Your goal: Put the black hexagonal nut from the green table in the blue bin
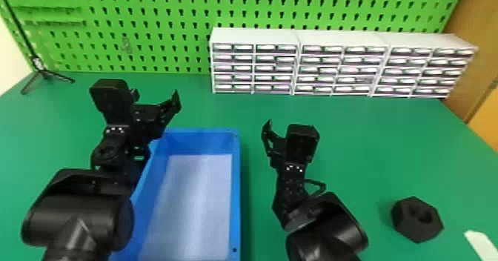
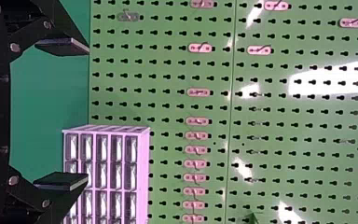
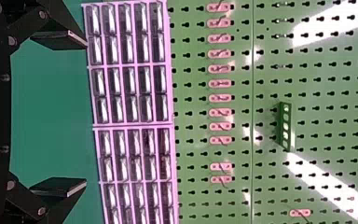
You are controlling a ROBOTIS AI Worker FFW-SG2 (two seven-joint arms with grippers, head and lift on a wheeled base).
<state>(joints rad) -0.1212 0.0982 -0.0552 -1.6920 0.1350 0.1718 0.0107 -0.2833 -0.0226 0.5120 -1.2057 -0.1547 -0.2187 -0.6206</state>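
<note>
- Bg, L to R: green pegboard wall (image 1: pixel 166 23) w/ metal hooks, then brown panel (image 1: pixel 472 38) at far R; green table (image 1: pixel 352 130) in front.
- Head view, far L: black tripod (image 1: pixel 40 73) on table by the wall, top cut off by frame edge.
- L wrist view: pegboard hooks (image 2: pixel 198 92) up close, plus end of white drawer units (image 1: pixel 255 36), rest cut off. Head view has the full row, against wall, ctr to R.
- Head view, L of ctr: blue bin (image 1: pixel 236 190), pale floor inside; near end cut off at bottom, part of L side hidden behind L arm.
- R wrist view: small green slotted block (image 3: pixel 285 126) up on pegboard; can't tell what it's for.
- Head view, R: black hexagonal nut (image 1: pixel 417 219) on table, well apart from bin, hole visible. White strip (image 1: pixel 481 243) lies near it, partly cut off; can't tell what it is.
- L arm: in from bottom edge, alongside/over bin's L side; L gripper (image 1: pixel 155 95) points fwd near bin's far L corner. L wrist view: L gripper (image 2: pixel 87 113) fingers spread wide.
- R arm: in from bottom edge, betw. bin & nut, angled L then fwd; R gripper (image 1: pixel 276 141) R of bin, one finger partly hidden behind its housing. R wrist view: R gripper (image 3: pixel 86 114) fingers wide apart too.
</note>
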